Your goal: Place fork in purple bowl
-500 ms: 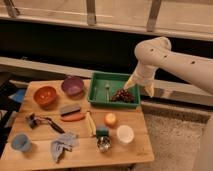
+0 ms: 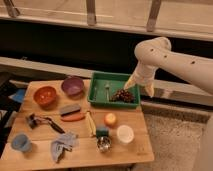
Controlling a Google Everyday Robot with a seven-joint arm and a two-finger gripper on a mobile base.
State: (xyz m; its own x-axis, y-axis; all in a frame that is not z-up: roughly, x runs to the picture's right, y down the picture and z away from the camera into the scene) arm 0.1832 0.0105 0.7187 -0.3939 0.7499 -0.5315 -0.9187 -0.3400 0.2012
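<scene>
The fork [image 2: 107,90] is small and silvery and lies inside the green tray [image 2: 114,76], left of its middle. Just left of the tray, on the wooden table, stands the round purple bowl [image 2: 73,86]. My gripper [image 2: 140,87] hangs from the white arm above the tray's right end, to the right of the fork. Its two pale fingers [image 2: 131,83] are spread open and nothing is between them.
A dark clump [image 2: 124,96] lies in the tray beside the fork. An orange-red bowl [image 2: 45,95] stands left of the purple one. Nearer the front are a black-handled utensil [image 2: 42,121], an orange fruit [image 2: 110,119], a white bowl [image 2: 125,134], a blue cup [image 2: 21,142] and a cloth [image 2: 62,144].
</scene>
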